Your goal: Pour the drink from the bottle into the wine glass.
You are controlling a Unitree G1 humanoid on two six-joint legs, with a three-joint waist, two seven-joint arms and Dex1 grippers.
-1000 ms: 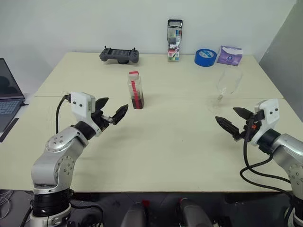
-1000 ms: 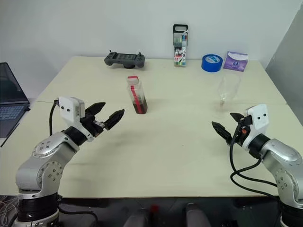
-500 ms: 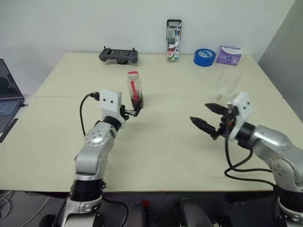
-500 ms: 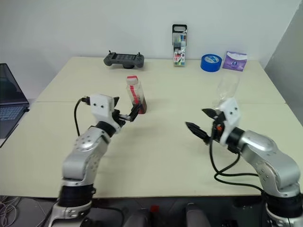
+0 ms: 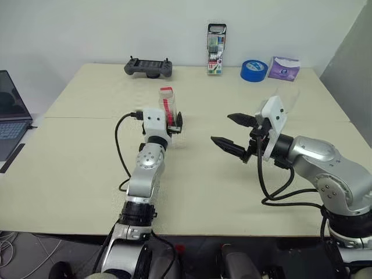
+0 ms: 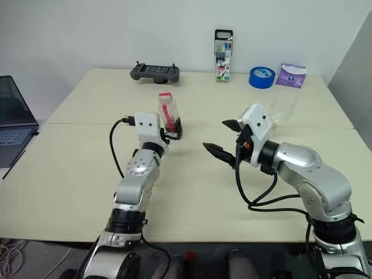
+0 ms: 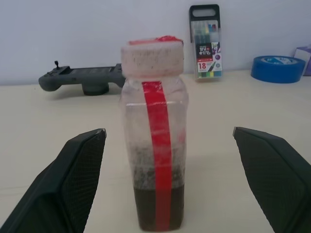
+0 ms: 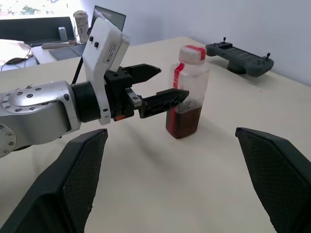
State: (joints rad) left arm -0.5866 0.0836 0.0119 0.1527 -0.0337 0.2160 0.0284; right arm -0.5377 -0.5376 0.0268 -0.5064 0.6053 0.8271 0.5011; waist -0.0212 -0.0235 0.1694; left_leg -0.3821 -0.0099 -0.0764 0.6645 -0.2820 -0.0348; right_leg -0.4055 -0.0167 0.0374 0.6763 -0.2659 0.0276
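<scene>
Straddling bottle [image 7: 155, 141] now — left hand [image 8: 153, 87] open, advanced.

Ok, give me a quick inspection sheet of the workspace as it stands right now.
Surface: pale table, two tops butted together, dry.
Job's things: bottle upright, cap on, the drink low in it; wine glass upright behind the right wrist, looks empty.
Clutter: game controller, marker pack, blue tape roll, purple packet along the far edge.
Grippers: left gripper open, fingers either side of the bottle, not touching; right gripper open, holding nothing.
Cables: black cable looped at the left arm, black cables hanging under the right.
Surroundings: laptop beside the table, white wall behind.
</scene>
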